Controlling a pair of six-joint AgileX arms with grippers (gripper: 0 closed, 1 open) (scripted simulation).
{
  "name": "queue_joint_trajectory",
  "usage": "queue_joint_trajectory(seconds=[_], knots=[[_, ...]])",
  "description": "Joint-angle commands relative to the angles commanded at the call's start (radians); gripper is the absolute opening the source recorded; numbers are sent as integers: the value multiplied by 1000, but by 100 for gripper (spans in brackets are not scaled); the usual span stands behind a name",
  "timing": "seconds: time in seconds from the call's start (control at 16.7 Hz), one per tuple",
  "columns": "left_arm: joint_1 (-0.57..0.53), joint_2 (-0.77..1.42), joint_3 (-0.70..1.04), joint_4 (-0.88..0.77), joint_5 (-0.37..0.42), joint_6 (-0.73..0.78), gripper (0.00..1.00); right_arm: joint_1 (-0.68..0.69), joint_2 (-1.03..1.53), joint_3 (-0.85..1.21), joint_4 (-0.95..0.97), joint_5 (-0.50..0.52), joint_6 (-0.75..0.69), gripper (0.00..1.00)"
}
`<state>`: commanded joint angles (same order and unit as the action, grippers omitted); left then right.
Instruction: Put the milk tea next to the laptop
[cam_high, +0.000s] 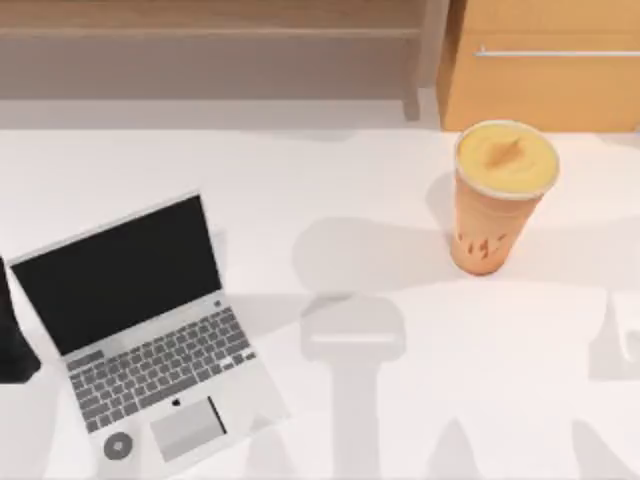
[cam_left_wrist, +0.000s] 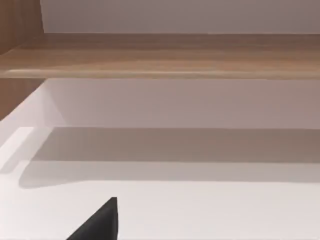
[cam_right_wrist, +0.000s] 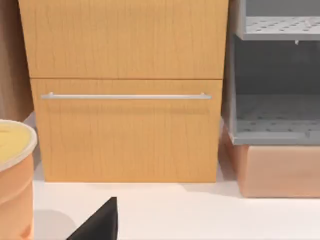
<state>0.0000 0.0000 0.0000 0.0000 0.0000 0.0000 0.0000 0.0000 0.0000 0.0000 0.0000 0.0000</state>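
Milk tea (cam_high: 497, 195) stands upright on the white bench (cam_high: 380, 420) toward the right rear, before a wooden drawer cabinet (cam_high: 545, 70), well apart from the open laptop (cam_high: 140, 330) at the front left. Left arm (cam_high: 12, 335) sits parked at the left edge. How either arm's jaws stand cannot be told.

The milk tea (cam_right_wrist: 12, 175) is cut by the edge of the right wrist view, so just part of its rim and side is visible. In the top view a dark arm part (cam_high: 12, 330) is cut at the left edge.
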Motion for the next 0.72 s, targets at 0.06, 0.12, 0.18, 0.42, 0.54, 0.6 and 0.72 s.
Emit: queue_joint_trajectory(seconds=[0.06,0.12,0.18,0.42,0.54,0.6,0.72], knots=[[0,0,0,0,0,0,100,0,0,0,0,0,0,100],[0,0,0,0,0,0,100,0,0,0,0,0,0,100],[0,0,0,0,0,0,100,5,10,5,9,6,0,100],[0,0,0,0,0,0,100,73,154,73,144,75,3,100],[0,0,0,0,0,0,100,132,289,121,272,132,8,100],[0,0,0,0,0,0,100,165,373,146,351,165,12,100],[0,0,0,0,0,0,100,238,570,193,531,241,21,100]])
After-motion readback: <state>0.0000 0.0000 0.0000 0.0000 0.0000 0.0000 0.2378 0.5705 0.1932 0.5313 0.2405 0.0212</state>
